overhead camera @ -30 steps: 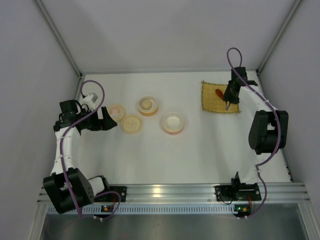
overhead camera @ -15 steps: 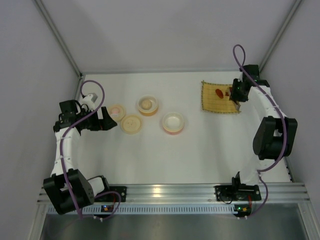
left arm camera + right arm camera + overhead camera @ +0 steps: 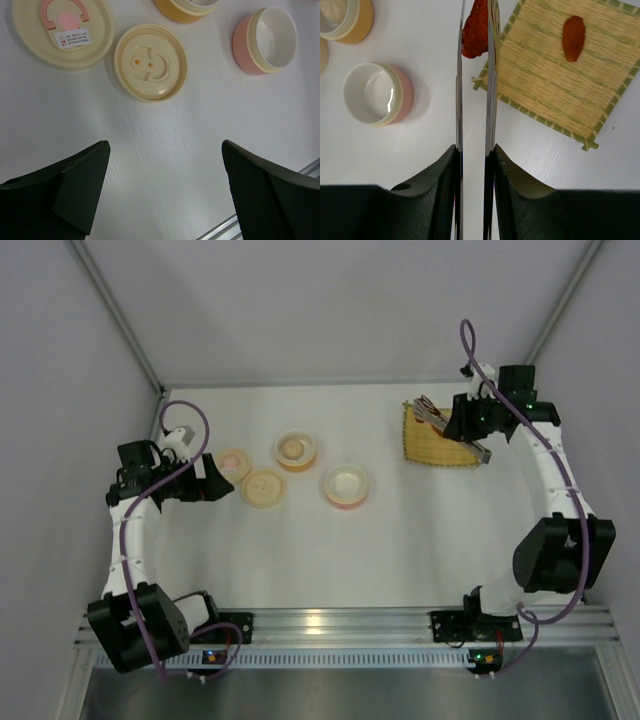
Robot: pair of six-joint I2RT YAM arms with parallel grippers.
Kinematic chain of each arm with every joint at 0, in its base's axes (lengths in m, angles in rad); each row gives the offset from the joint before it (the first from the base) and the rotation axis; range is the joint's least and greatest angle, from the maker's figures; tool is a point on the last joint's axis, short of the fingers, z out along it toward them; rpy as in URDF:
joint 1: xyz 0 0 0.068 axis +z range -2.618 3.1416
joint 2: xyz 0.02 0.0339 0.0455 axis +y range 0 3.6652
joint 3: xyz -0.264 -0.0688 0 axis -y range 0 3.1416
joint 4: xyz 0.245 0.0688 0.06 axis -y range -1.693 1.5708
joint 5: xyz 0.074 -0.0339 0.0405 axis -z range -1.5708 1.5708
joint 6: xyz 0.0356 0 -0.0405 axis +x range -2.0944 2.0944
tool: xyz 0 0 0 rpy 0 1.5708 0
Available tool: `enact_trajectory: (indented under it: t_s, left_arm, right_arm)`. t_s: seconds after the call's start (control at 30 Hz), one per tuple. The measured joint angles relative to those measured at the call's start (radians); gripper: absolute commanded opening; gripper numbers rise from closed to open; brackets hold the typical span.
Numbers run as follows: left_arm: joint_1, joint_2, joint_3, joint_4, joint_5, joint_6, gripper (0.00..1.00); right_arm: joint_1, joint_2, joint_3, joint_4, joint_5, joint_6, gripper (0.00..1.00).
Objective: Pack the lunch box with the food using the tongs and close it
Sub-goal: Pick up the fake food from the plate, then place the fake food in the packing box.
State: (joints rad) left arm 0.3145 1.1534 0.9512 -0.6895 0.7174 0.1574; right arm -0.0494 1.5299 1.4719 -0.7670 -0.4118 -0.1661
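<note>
Obs., right side. The right gripper [image 3: 474,148] was clamped on the handle end of the tongs [image 3: 458,90]. Its 2 fingers pressed the 2 thin arms to a narrow gap. At the tongs' tips 1 red piece [image 3: 476,30] was pinched and looked to be lifted, just past the left edge of the bamboo mat [image 3: 540,80]. A 2nd red-orange piece [image 3: 573,31] lay loose on the mat, right of the tips.

Key relation. In the right wrist view the tongs' long axis ran straight away from the gripper. The pink bowl [image 3: 408,95] sat left of that axis, nearer the gripper than the tips were, and was empty. The orange bowl [image 3: 359,26] lay further left again. Something pale was in it, but I could not tell what. In the overhead view the tongs lay on a diagonal, tips far-left over the mat. The pink bowl was well apart from them, to the left and nearer the arm bases.

Obs., left side. The left gripper [image 3: 162,150] hung spread wide and held nothing. It was over bare table [image 3: 160,130], with the 2 lids [image 3: 150,62] beyond its fingers.

Judgement. The right arm alone carried the load. The next move probably calls for a leftward, inward swing that brings the tips over a bowl before the squeeze is eased.
</note>
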Motion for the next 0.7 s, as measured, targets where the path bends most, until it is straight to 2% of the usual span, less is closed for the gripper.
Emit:
enact_trajectory:
  t_s: [0.13, 0.37, 0.7]
  left_arm:
    - [0.0, -0.001, 0.0, 0.0, 0.0, 0.0, 0.98]
    - [0.0, -0.001, 0.0, 0.0, 0.0, 0.0, 0.98]
    - [0.0, -0.002, 0.0, 0.0, 0.0, 0.002, 0.98]
  right_arm:
    - [0.064, -0.039, -0.014, -0.025, -0.066, -0.045, 0.0]
    - [0.294, -0.101, -0.096, -0.033, -0.113, -0.088, 0.0]
    - [0.418, -0.081, -0.198, -0.022, -0.091, -0.088, 0.0]
